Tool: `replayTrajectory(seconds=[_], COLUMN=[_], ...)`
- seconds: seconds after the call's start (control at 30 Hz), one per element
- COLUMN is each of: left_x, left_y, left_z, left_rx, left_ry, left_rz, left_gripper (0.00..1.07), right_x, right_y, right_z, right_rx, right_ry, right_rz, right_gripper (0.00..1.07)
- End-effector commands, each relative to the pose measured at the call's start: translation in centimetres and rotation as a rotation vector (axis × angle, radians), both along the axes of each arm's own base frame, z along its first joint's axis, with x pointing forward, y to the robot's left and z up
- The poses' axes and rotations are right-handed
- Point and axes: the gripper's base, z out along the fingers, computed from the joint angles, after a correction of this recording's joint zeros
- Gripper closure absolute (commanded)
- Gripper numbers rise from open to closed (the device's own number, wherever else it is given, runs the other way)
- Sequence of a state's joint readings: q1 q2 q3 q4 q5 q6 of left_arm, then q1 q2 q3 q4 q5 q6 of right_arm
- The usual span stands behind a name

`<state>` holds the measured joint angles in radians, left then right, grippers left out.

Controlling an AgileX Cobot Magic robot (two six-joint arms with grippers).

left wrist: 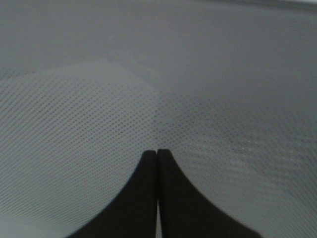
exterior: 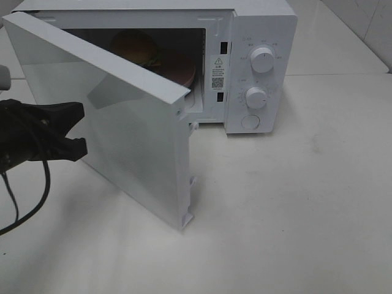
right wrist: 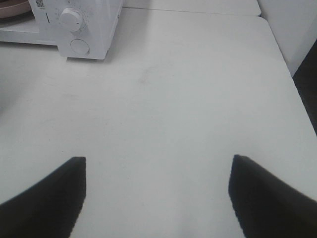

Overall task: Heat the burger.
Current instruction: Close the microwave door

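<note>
1. State: the burger (exterior: 136, 48) is seated on the pink plate (exterior: 182, 70), deep inside the microwave (exterior: 263, 24). The door (exterior: 122, 135) is roughly half open, so heating cannot be started yet.
2. Left gripper (left wrist: 157, 151): fingers pressed together, nothing pinched, tip set close to the door's outer face. Actual contact cannot be confirmed.
3. Right gripper (right wrist: 157, 159): jaws spread wide and empty, held over the bare table (exterior: 294, 202) on the control-panel side.
4. Slip risk: a narrow closed tip is being used on a glossy panel. If the push is applied off-normal, the tip could skate sideways and the door be left ajar.
5. Leverage risk: the tip appears to be placed nearer the hinge than the free edge. More force would be needed there, and the whole microwave could be shoved back across the smooth table.
6. Latch risk: the hooks on the free edge may not be fully seated by a soft push, in which case nothing would be started by the timer.
7. Control risk: the upper dial (exterior: 262, 61) and lower dial (exterior: 256, 97) are set close together. The wrong one could be gripped, or the timer overshot.
8. Snag risk: the loose cable (exterior: 44, 184) by the left arm could be caught during the swing.
</note>
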<state>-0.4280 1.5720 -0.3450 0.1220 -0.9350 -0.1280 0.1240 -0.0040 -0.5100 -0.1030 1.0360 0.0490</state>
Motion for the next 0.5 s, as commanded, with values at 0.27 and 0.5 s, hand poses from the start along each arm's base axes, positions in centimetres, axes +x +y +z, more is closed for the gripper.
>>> replayTrajectory(seconds=[0.27,0.5], left_x=[1.6,3.1], left_y=[-4.4,-8.0], left_z=[0.5,0.5], left_rx=[-0.025,-0.034], left_ry=[-0.014,-0.016], left_rz=[0.106,0.154], left_gripper=[1.07,1.07], right_x=[-0.3,-0.3], right_y=[0.0,0.0], right_z=[-0.1,-0.1], right_rx=[0.000,0.000], right_ry=[-0.029,-0.029], right_rz=[-0.004,-0.004], right_gripper=[0.31,0.31])
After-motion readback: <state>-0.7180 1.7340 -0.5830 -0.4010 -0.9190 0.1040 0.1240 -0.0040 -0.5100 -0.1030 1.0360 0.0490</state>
